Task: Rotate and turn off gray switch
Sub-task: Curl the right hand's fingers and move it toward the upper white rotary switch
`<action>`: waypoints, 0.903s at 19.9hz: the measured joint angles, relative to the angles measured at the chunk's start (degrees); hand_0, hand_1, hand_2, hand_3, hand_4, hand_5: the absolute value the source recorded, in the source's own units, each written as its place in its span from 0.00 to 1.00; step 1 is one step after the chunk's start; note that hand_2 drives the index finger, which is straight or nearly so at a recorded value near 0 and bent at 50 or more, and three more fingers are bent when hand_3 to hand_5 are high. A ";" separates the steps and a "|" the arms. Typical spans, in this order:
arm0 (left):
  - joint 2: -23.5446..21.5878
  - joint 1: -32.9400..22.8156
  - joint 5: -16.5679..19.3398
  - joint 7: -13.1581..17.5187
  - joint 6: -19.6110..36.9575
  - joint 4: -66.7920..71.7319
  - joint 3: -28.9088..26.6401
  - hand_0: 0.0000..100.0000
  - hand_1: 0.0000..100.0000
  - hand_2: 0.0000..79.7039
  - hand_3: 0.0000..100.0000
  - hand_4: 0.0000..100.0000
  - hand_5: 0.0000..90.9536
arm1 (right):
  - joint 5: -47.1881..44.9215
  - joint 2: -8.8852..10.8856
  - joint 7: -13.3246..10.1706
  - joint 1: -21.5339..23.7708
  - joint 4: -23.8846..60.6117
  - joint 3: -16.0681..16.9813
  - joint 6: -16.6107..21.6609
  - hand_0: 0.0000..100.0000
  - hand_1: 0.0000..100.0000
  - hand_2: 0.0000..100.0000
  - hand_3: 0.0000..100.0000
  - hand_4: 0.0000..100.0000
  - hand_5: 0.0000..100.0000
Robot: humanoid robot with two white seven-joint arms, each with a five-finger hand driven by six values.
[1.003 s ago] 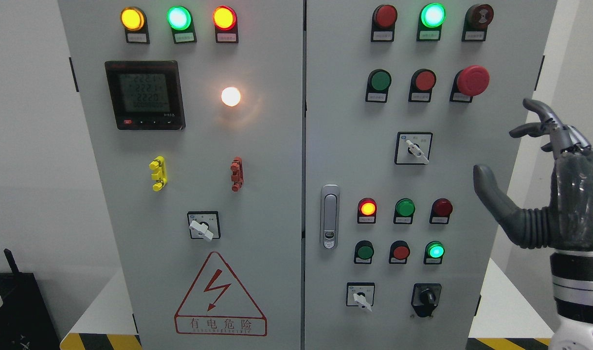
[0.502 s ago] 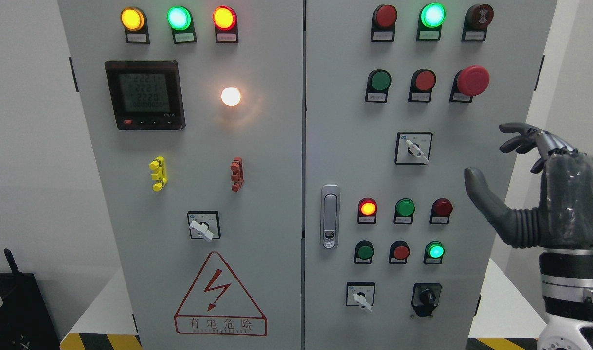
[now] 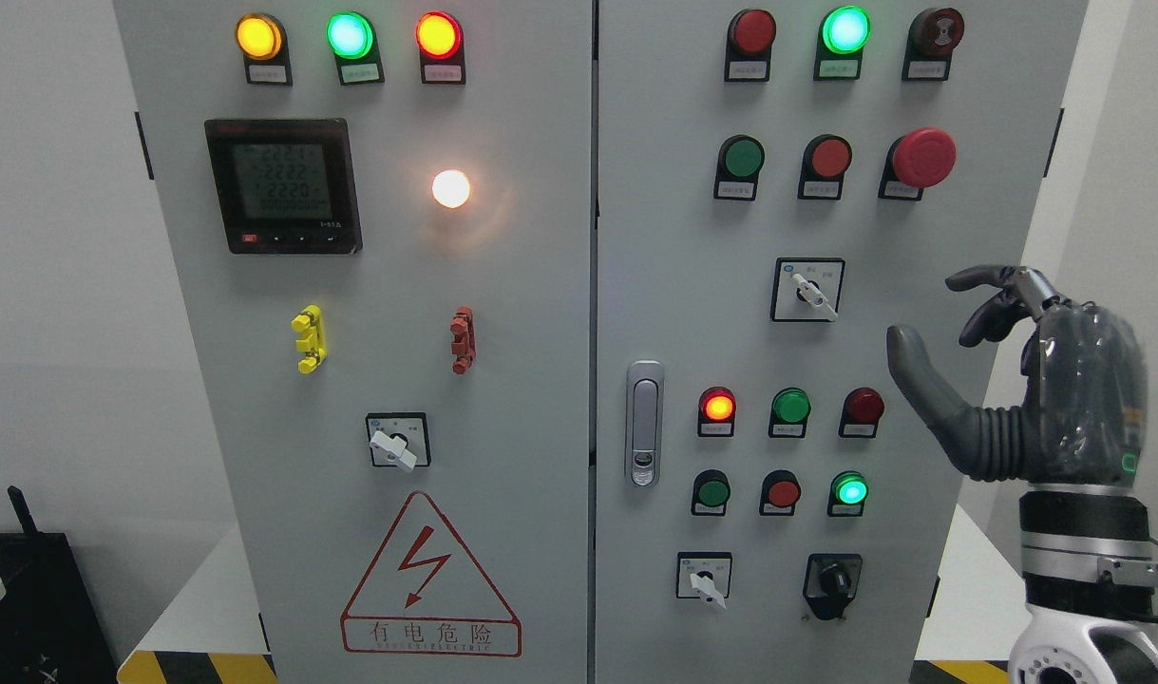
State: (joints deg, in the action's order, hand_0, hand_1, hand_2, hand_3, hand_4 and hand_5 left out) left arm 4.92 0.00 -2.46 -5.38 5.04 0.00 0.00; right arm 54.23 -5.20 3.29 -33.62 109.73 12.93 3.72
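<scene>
1. The right hand [image 3: 1025,380] stands at the right edge of the frame, its arm rising from the lower right corner. Its thumb points up and left, the other fingers [image 3: 987,294] curl loosely forward, and it holds nothing.
2. The hand is apart from the control cabinet [image 3: 541,285], level with the gap between the middle and lower rows of controls on the right door.
3. Three white-handled rotary switches on grey-white plates show, and I cannot tell for certain which is the task's own. The upper rotary switch [image 3: 808,290] sits right of centre on the right door, its handle pointing down and right; it is the one nearest the hand, to the hand's left and slightly above the thumb.
4. The lower rotary switch [image 3: 704,577] is at the bottom of the right door, beside a black knob switch [image 3: 833,579].
5. The left-door rotary switch [image 3: 398,441] lies below centre on the left door, above the red warning triangle [image 3: 430,579].
6. A red mushroom button [image 3: 923,157] sits at the upper right, above the hand.
7. On the left door, the digital meter [image 3: 283,185] is lit at upper left, with a glowing white lamp [image 3: 451,188] to its right.
8. The door latch [image 3: 644,423] is at the centre of the frame.
</scene>
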 measured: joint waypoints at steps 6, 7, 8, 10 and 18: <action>0.00 0.00 0.00 0.00 0.00 0.00 0.00 0.12 0.39 0.00 0.00 0.00 0.00 | 0.10 -0.66 -0.11 -0.48 -0.66 -1.85 -4.03 0.10 0.34 0.53 1.00 0.91 1.00; 0.00 0.00 0.00 0.00 0.00 0.00 0.00 0.12 0.39 0.00 0.00 0.00 0.00 | 0.12 -0.78 -0.11 -0.55 -0.71 -2.14 -4.92 0.10 0.35 0.54 1.00 0.91 1.00; 0.00 0.00 0.00 0.00 0.00 0.00 0.00 0.12 0.39 0.00 0.00 0.00 0.00 | 0.16 -0.88 -0.11 -0.64 -0.79 -2.46 -5.75 0.10 0.36 0.54 1.00 0.91 1.00; 0.00 0.00 0.00 0.00 0.00 0.00 0.00 0.12 0.39 0.00 0.00 0.00 0.00 | 0.28 -1.05 -0.12 -0.97 -0.89 -3.06 -7.56 0.11 0.38 0.53 1.00 0.91 1.00; 0.00 0.00 0.00 0.00 0.00 0.00 0.00 0.12 0.39 0.00 0.00 0.00 0.00 | 0.63 -1.52 -0.22 -2.20 -1.13 -4.89 -11.08 0.11 0.41 0.54 1.00 0.91 1.00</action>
State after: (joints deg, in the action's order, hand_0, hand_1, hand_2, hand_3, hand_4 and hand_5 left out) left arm 4.92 0.00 -2.46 -5.37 5.04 0.00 0.00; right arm 54.86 -6.72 3.07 -35.82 108.60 8.04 -7.36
